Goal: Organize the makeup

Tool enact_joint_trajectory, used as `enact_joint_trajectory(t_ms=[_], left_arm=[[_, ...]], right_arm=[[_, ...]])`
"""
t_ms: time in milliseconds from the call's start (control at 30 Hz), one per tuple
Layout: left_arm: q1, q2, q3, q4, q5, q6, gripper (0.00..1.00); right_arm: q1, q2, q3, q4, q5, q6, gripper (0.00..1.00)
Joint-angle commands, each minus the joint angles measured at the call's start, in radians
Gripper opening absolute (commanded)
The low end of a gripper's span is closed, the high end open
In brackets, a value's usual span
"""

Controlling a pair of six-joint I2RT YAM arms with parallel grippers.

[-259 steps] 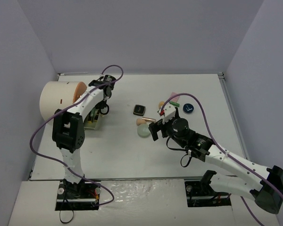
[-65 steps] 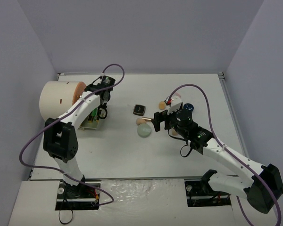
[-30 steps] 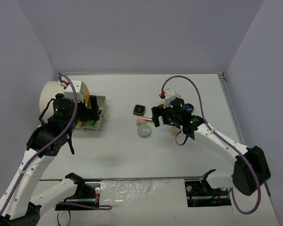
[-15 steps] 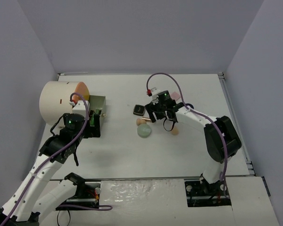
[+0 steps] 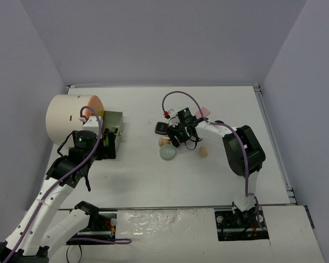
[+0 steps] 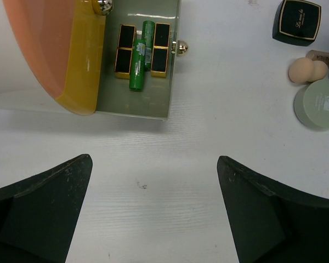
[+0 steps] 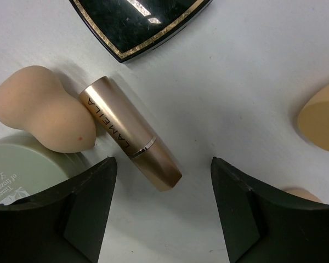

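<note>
From above, both sets of jaws stand apart and empty. The left gripper (image 5: 108,146) hovers beside the olive drawer (image 5: 115,117) at the cream cylinder (image 5: 66,118). The right gripper (image 5: 174,137) is low over the loose cluster at mid-table. The table (image 5: 153,181) is plain white, closed in by pale lilac walls (image 5: 164,38).

The left wrist view shows what is sorted: two green tubes (image 6: 138,55) between two black-and-gold lipsticks (image 6: 124,51) in the drawer. A black square compact (image 6: 297,22), peach sponge (image 6: 306,69) and pale green disc (image 6: 321,104) lie outside it.

In the right wrist view a gold lipstick (image 7: 130,141) lies between the parted fingers, untouched, against the sponge. A second sponge (image 7: 321,118) lies apart. Most of the makeup seems left to sort.
</note>
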Motion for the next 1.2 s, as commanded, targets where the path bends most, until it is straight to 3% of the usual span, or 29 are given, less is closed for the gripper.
enact_joint_trajectory(t_ms=[0, 133, 433, 567, 767, 967, 1167], left_arm=[[0.006, 0.021, 0.037, 0.051, 0.019, -0.007, 0.97], [0.007, 0.013, 0.031, 0.058, 0.020, -0.007, 0.97], [0.007, 0.026, 0.026, 0.066, 0.050, -0.012, 0.97], [0.008, 0.020, 0.022, 0.078, 0.060, -0.016, 0.97], [0.008, 0.040, 0.029, 0.098, 0.108, -0.034, 0.97], [0.007, 0.084, 0.093, 0.124, 0.254, -0.156, 0.97], [-0.021, 0.126, 0.172, 0.256, 0.386, -0.344, 0.97]], right_arm=[[-0.009, 0.017, 0.056, -0.026, -0.033, -0.044, 0.63], [-0.012, 0.032, 0.062, -0.049, -0.038, -0.055, 0.53], [-0.013, -0.084, -0.029, -0.067, 0.008, -0.041, 0.08], [-0.012, -0.182, -0.085, -0.070, 0.019, -0.024, 0.01], [-0.003, -0.368, -0.167, -0.077, 0.011, 0.003, 0.00], [0.030, -0.567, -0.212, -0.053, -0.027, 0.056, 0.00], [0.166, -0.709, -0.259, 0.107, -0.027, 0.136, 0.00]])
